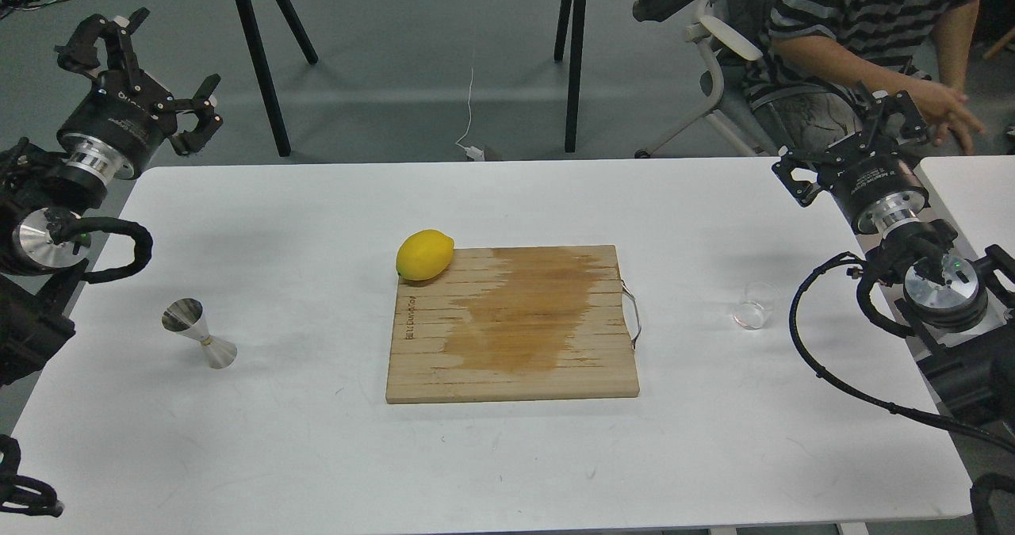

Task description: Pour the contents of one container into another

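A small clear glass cup (753, 306) stands upright on the white table (507, 456) at the right, a little left of my right arm's cable. The shiny steel jigger (198, 333) stands upright near the table's left edge. My left gripper (139, 71) hangs open above the far left corner, well back from the jigger, with nothing between its fingers. Over the far right edge my right gripper (856, 143) is also open and empty, about a forearm's length behind the cup.
A wooden cutting board (511, 325) with a damp stain and a metal handle lies in the table's middle, and a yellow lemon (425, 255) rests on its far left corner. A person in a striped shirt (864, 20) sits behind the right gripper.
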Controlling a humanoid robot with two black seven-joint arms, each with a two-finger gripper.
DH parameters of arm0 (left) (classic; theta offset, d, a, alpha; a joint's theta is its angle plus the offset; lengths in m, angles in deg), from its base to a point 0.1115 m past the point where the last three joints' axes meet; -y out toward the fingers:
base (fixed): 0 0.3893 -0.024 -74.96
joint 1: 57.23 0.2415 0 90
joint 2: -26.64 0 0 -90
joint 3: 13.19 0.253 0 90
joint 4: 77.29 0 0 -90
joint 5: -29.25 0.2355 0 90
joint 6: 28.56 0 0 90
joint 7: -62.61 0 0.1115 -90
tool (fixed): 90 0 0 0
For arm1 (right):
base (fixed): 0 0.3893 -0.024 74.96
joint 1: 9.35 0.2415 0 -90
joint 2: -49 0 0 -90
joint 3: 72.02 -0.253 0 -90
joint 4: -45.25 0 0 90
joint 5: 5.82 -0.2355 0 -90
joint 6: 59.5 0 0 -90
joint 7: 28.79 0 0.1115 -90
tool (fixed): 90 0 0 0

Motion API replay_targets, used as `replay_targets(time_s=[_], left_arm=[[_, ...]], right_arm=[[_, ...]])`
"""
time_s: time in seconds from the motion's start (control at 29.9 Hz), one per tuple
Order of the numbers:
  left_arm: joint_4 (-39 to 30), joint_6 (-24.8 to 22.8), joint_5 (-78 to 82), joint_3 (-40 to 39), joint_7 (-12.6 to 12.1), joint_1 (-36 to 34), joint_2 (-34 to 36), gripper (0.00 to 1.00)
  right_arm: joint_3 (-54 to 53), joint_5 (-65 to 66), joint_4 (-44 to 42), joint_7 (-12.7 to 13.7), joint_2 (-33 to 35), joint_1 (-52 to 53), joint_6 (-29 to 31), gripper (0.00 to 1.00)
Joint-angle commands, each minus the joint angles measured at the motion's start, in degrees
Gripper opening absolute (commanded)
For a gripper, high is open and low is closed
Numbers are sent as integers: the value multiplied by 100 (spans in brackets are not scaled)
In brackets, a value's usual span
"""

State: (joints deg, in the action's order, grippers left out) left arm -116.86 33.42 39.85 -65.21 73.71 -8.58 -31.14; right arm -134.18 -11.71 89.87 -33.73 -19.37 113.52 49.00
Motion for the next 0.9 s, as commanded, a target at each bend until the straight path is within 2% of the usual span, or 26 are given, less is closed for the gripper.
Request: replay_targets(time_s=[0.0,0.13,0.37,0.47,0.7,0.87], left_arm=[[-839,7,180,341,7,267,556,100],[-1938,156,557,623,7,724,1373,100],[-3784,314,1532,597,25,1805,2788,100],[-4364,490,1919,605,33,2279,3176,100],[-5191,1104,3465,632,33,3220,3607,100],[-5447,1746,4757,763,33,3739,3792,100]], right_arm=[[3,9,12,2,34,8,-5,99],[11,9,29,2,43,-1,-5,99],[11,0,56,2,52,-27,-5,99],[11,9,56,2,43,-27,-5,99],[29,26,47,19,60,-10,-5,99],[29,35,47,19,60,8,-5,99]])
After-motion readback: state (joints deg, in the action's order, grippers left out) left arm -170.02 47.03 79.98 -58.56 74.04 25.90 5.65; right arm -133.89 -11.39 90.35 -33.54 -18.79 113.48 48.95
